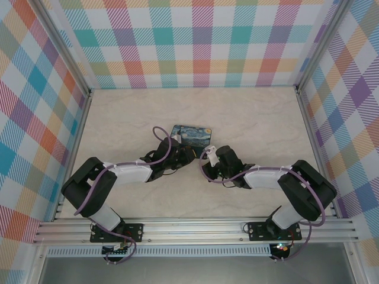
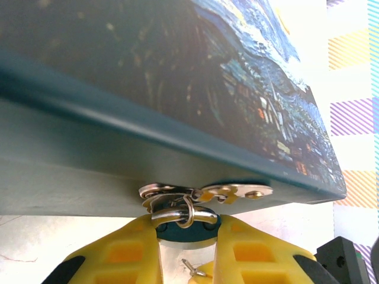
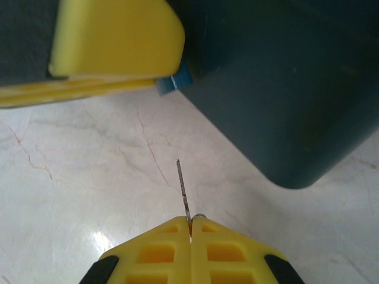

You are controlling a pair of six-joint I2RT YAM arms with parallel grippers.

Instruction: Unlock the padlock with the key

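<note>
The left arm (image 1: 127, 173) and right arm (image 1: 266, 176) look like twins. Each has a white shell on the forearm, set between bulky black joint housings. A lilac cable (image 1: 170, 145) loops along each one. Black base plates (image 1: 116, 232) sit on the near rail. The left end effector (image 2: 187, 231) and right end effector (image 3: 190, 228) have bright yellow fingers (image 2: 127, 257) with square moulded pockets and black corners.

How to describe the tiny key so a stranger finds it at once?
Start at the dark blue painted tin box. Near its front, the right gripper pinches a thin dark grey metal key between yellow fingers. Unlike the blue padlock on the tin's clasp, it is a bare sliver.
</note>
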